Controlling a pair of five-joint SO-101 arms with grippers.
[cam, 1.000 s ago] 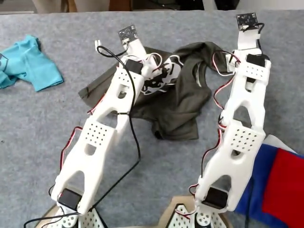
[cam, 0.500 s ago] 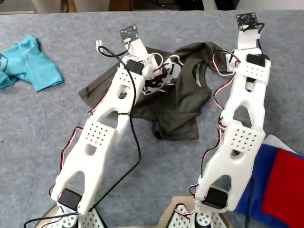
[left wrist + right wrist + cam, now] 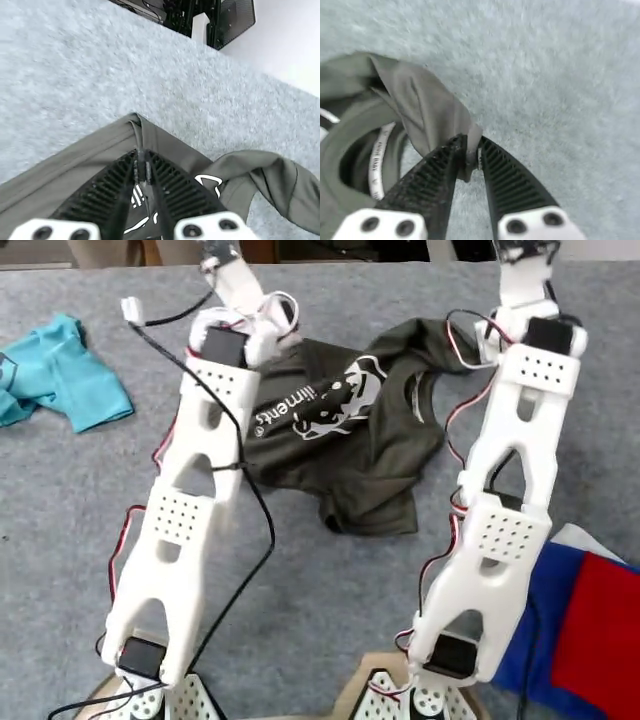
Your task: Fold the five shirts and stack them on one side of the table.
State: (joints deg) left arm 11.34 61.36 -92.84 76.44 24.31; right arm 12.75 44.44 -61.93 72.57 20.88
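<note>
Both arms have stretched toward 12 o'clock since a second ago, the left one much farther, and the olive shirt [image 3: 370,440] has been lifted at its left end, and more of its white print is now in view. It lies at the middle of the grey table [image 3: 70,530], between the two arms, its lower half bunched toward 6 o'clock. Left fingers [image 3: 145,161] are closed tight on a folded edge of the olive shirt at its 11 o'clock corner. Right fingers [image 3: 470,150] are pinched on a thin flap of the same shirt at its 1 o'clock side, close to the collar. A crumpled teal shirt [image 3: 60,375] sits well apart at 9 o'clock. Red and blue cloth [image 3: 595,630] lies at 4 o'clock, beside the right arm's base
</note>
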